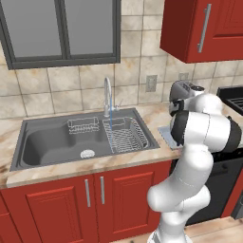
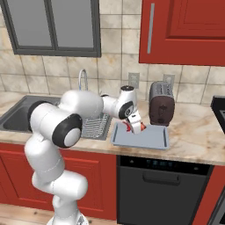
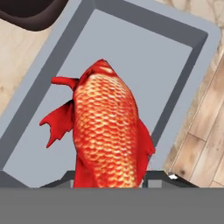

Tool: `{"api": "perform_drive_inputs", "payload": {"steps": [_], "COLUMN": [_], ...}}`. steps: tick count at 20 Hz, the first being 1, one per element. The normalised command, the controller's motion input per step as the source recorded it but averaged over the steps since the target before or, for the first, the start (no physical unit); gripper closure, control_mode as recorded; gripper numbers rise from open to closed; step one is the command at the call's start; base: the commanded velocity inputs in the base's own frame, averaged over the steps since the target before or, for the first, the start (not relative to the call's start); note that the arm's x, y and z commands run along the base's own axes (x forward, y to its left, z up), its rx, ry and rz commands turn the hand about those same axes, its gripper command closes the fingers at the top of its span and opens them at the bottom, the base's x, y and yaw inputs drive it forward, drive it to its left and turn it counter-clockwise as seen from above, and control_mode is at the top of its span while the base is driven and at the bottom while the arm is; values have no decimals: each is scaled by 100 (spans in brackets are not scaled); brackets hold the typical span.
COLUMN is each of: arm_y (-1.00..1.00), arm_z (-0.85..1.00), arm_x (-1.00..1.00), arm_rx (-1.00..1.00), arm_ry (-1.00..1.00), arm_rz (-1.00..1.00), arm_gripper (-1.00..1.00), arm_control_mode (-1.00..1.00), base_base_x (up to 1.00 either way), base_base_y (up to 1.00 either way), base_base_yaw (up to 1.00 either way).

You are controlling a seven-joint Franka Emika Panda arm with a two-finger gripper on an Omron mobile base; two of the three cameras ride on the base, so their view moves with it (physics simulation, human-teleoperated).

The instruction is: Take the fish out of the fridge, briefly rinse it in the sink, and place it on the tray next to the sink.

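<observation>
- The hand (image 2: 137, 127) hangs low over the tray (image 2: 154, 141), closed on the fish (image 3: 107, 131), which juts from between its fingertips above the tray's pale floor.
- From the hand's own camera the fish is scaly red-orange with red fins; its lower end is cut off at the bottom edge, so the finger contact itself is hard to make out.
- The tray sits on the marbled beige bench (image 2: 193, 132), just beside the sink (image 1: 52, 142) on its right and in front of a dark toaster (image 2: 160, 103).
- The sink holds wire racks (image 1: 126, 137) and a round drain (image 1: 87, 154); a thin blue stream runs from the chrome faucet (image 1: 107, 92).
- Behind is a beige tiled wall (image 1: 52, 90) with a dark-framed window (image 1: 61, 31); red cabinets (image 2: 184, 30) hang above and stand below.
- In the left base view the arm's white body hides most of the tray and toaster.
- No writing or labels can be read anywhere.
</observation>
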Motion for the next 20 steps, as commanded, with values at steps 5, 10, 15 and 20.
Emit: {"api": "perform_drive_inputs", "payload": {"steps": [5,10,15,20], "arm_y": [-2,-6,-11,-2], "arm_z": [-42,-23,-8,-5], "arm_x": [19,23,22,24], "arm_rx": [0,0,0,0], "arm_ry": [0,0,0,0], "arm_rz": [0,-1,-1,-2], "arm_gripper": [100,100,100,-100], "arm_control_mode": [-100,-100,-100,-100], "base_base_x": [0,0,0,0], "base_base_y": [0,0,0,0], "base_base_yaw": [0,0,0,0]}}
